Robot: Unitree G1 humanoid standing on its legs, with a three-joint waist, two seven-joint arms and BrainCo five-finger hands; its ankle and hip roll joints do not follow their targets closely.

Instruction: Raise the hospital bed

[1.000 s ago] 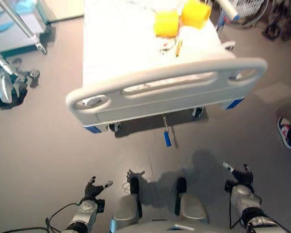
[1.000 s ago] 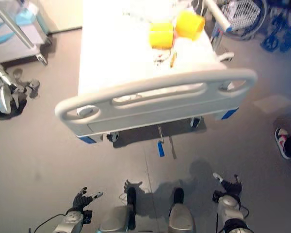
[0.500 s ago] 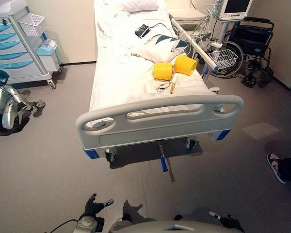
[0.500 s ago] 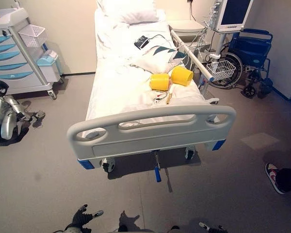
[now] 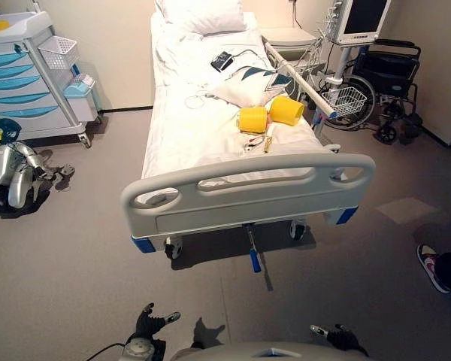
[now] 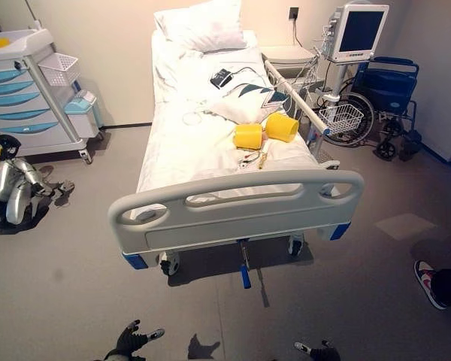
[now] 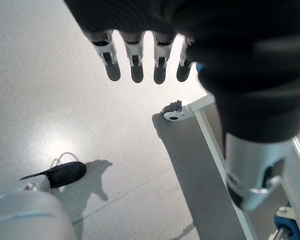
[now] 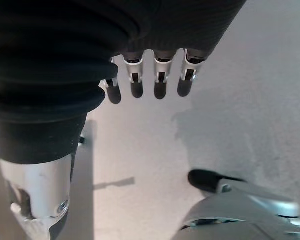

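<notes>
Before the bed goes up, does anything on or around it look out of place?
Two yellow cups lie tipped on the mattress, small items beside them. They look loose and might roll when the bed moves.

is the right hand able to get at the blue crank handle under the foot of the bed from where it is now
Probably not yet. The right hand hangs low by the robot, fingers open, with bare floor between it and the blue crank handle below the footboard. Nothing blocks the way; the robot likely has to step closer.

The hospital bed [image 6: 210, 143] stands ahead, footboard [image 6: 237, 207] nearest. 2 yellow cups [image 6: 263, 131] lie on its sheet. A wheelchair [image 6: 391, 94] sits far right.
</notes>
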